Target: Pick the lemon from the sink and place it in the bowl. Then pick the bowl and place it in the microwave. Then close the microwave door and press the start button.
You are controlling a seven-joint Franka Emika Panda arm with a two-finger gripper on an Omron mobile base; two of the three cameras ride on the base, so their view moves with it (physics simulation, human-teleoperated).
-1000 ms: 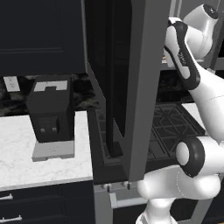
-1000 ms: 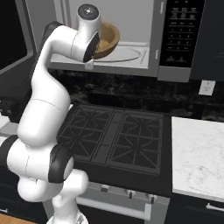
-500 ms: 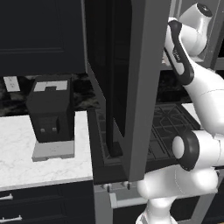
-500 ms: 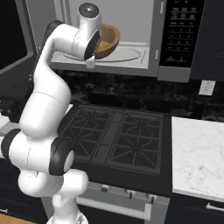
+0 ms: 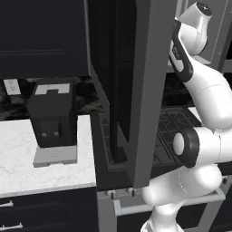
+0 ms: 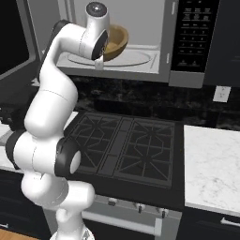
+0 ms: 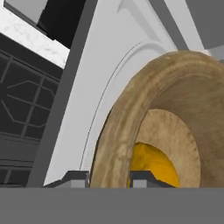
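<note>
The lemon (image 7: 155, 165) lies at the bottom of the wooden bowl (image 7: 175, 122), a yellow patch showing past the rim at about 5 o'clock in the hand view. The bowl's rim runs between the two finger tips (image 7: 141, 177) of the tool (image 7: 109, 178), one tip outside the wall and one inside, so the tool is closed on the rim and has the bowl in its grip.

In the right base view the bowl (image 6: 118, 41) sits inside the microwave (image 6: 140, 40), over the round pale turntable (image 6: 131, 58), at about 12 o'clock from the stove. The arm's wrist covers the bowl's left part, and I cannot tell whether the bowl's base touches the turntable or hangs just above it.

The microwave door (image 5: 136, 86) stands wide open, swung out toward the cameras, its dark glass and grey frame seen almost edge-on in the left base view. The control panel (image 6: 190, 35) is at 3 o'clock from the cavity.

Below the microwave lies the black gas stove (image 6: 126, 147). At 9 o'clock from the door a black coffee machine (image 5: 52, 115) stands on the white marble counter (image 5: 27, 158).
</note>
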